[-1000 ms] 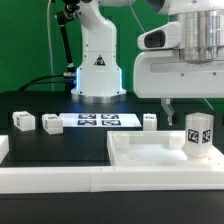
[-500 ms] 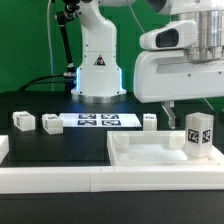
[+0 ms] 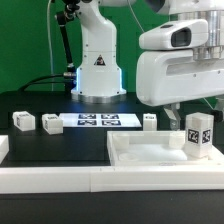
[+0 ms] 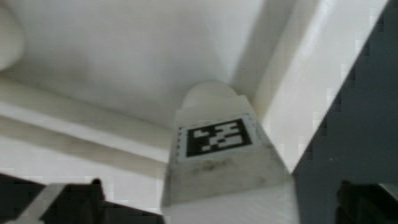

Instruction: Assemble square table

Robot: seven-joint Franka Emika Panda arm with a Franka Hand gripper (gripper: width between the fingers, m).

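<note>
My gripper (image 3: 194, 104): jaws apart, empty, over leg (image 3: 198, 135). Status: that leg stands upright on slab (image 3: 140, 152) corner, seating unclear. 3 legs (image 3: 22, 121) loose on surface (image 3: 60, 146), left to fit.

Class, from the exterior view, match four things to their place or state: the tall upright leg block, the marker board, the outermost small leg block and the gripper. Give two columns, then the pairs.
Things:
A. tall white tagged leg block
B. thin flat white marker board
C. small white plastic leg block
D. white two-finger gripper

Places or states:
1. lying flat before the white robot base
2. standing upright on the large white square slab
3. open, hanging above the slab
4. on the black table, outermost at the exterior view's left

Pairs: A-2; B-1; C-4; D-3.
</note>
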